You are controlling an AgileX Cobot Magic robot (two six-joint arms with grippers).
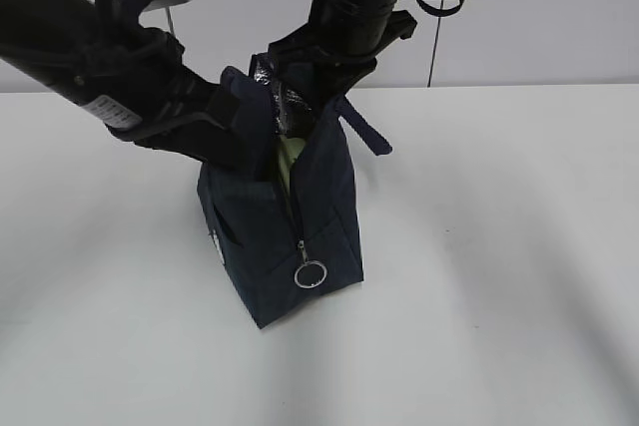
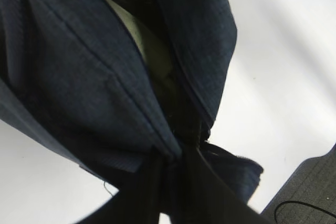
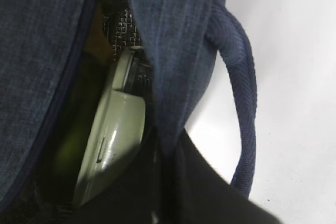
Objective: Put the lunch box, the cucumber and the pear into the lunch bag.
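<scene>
The navy lunch bag [image 1: 290, 231] stands upright mid-table with its top gaping. My left gripper [image 1: 238, 137] is shut on the bag's left rim, and the left wrist view shows that fabric pinched between its fingers [image 2: 176, 163]. From above, my right gripper [image 1: 318, 97] is shut on the opposite wall [image 3: 168, 156]. Inside the bag stands the lunch box on edge, its sage-green lid [image 3: 118, 129] showing through the opening [image 1: 288, 157]. A dark green shape [image 3: 67, 148] beside it may be the cucumber. The pear is hidden.
The zipper's silver ring pull [image 1: 309, 273] hangs at the bag's front corner. The loop handle [image 3: 244, 103] droops outside the right wall. Silver lining [image 3: 123, 30] shows inside. White table [image 1: 499, 276] surrounds the bag.
</scene>
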